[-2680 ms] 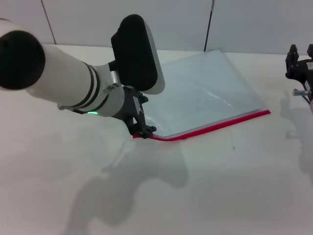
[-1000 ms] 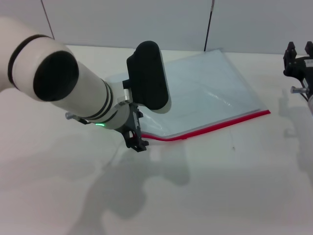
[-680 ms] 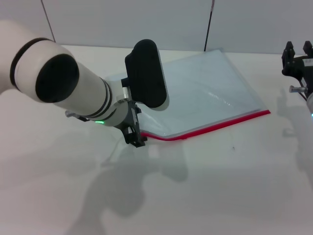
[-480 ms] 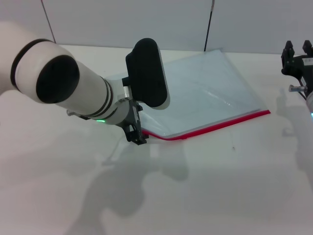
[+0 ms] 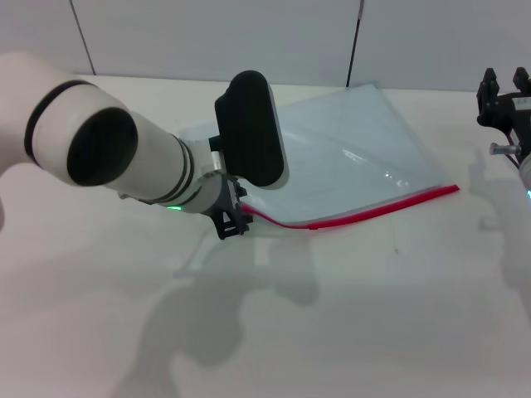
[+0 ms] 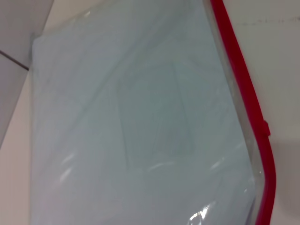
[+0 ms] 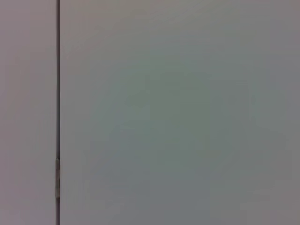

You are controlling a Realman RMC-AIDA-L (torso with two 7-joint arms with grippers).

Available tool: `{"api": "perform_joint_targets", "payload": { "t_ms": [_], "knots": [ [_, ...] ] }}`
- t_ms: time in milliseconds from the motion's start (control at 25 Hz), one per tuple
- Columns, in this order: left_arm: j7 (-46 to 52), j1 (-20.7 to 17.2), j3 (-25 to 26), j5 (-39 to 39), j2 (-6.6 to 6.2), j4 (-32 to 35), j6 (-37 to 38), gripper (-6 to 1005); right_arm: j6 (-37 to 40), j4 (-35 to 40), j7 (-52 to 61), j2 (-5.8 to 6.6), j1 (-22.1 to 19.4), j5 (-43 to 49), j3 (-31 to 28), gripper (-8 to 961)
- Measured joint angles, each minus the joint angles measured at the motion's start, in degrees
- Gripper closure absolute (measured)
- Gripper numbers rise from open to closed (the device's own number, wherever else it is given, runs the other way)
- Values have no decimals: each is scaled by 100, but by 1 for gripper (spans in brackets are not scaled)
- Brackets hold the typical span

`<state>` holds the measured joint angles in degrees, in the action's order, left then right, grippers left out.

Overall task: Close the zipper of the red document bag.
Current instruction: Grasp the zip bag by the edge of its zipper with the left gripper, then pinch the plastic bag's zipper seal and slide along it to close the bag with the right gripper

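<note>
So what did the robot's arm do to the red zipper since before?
The left gripper came down to the zipper's near-left end and began closing on it. That end of the red strip now curves up off the table; it lay flatter before. The red document bag stayed in place, and the right gripper stayed parked at the right.

The head camera looked forward and down over the table (image 5: 373, 315), with the left arm on its left side and the right arm at its right edge. The left wrist camera sat close above the red document bag (image 6: 140, 117) and its zipper (image 6: 243, 79), which the head view (image 5: 348, 157) also showed, while the right wrist camera faced only a plain wall (image 7: 187, 112).
</note>
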<state>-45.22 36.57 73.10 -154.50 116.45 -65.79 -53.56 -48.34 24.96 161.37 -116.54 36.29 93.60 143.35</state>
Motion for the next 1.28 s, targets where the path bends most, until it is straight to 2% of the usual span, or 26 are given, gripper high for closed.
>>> {"api": "perform_joint_targets", "payload": {
  "t_ms": [320, 520, 720, 960, 1280],
  "knots": [
    [30, -42, -165, -36, 0, 14, 262, 651, 0, 4, 0, 0, 1, 0, -9, 595],
    [81, -79, -165, -37, 0, 14, 443, 850, 67, 31, 0, 0, -4, 0, -10, 598],
    [264, -116, -141, -83, 0, 3, 551, 908, 167, 85, -1, -6, -39, 0, -71, 601],
    [834, -150, -144, -655, 0, -85, 621, 935, -61, 220, -152, -1, -47, 55, -33, 605],
    [872, -666, -84, -979, -3, -878, 1045, 944, 469, 900, -264, 126, -44, 70, -339, 610]
  ]
}}
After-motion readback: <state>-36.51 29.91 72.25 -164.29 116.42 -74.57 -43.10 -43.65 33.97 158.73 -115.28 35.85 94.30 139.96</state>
